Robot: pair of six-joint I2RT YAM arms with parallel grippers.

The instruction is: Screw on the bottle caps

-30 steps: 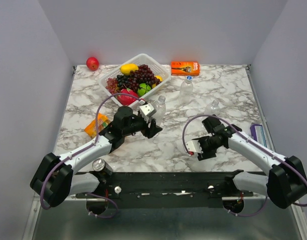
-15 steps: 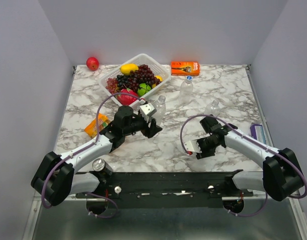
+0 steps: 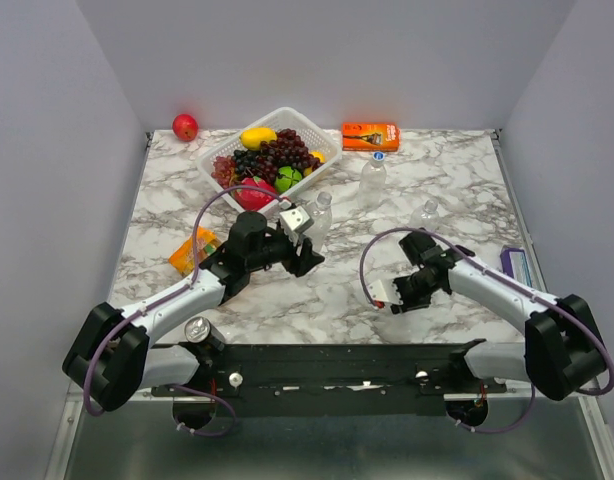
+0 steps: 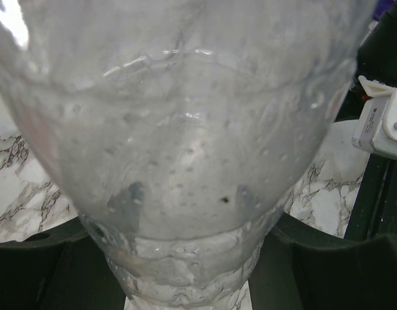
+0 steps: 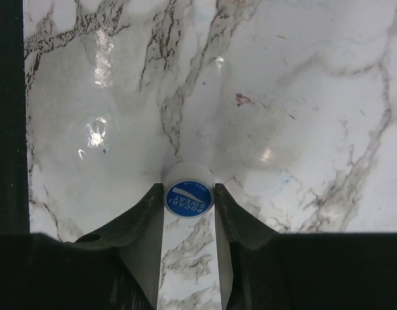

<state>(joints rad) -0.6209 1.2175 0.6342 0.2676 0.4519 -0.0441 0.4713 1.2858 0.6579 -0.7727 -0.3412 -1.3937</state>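
A clear bottle point(image 3: 320, 214) stands left of centre, and my left gripper point(image 3: 311, 246) is shut on its lower body. In the left wrist view the bottle point(image 4: 185, 148) fills the frame between dark fingers point(image 4: 43, 271). My right gripper point(image 3: 405, 298) points down at the marble near the front. In the right wrist view a blue bottle cap point(image 5: 189, 197) lies flat on the table, with both jaws touching its sides. Two more bottles stand further back, one point(image 3: 373, 178) with a blue cap point(image 3: 378, 156) on it, the other point(image 3: 427, 214) to its right.
A white basket point(image 3: 287, 115) of fruit stands at the back left, with a red apple point(image 3: 185, 127) beyond it. An orange box point(image 3: 371, 135) lies at the back. An orange packet point(image 3: 185, 256), a silver can point(image 3: 198, 329) and a purple item point(image 3: 517, 268) lie near the edges.
My right gripper has shifted a little left and its jaws have closed in onto the blue cap. The left arm and its bottle have stayed put.
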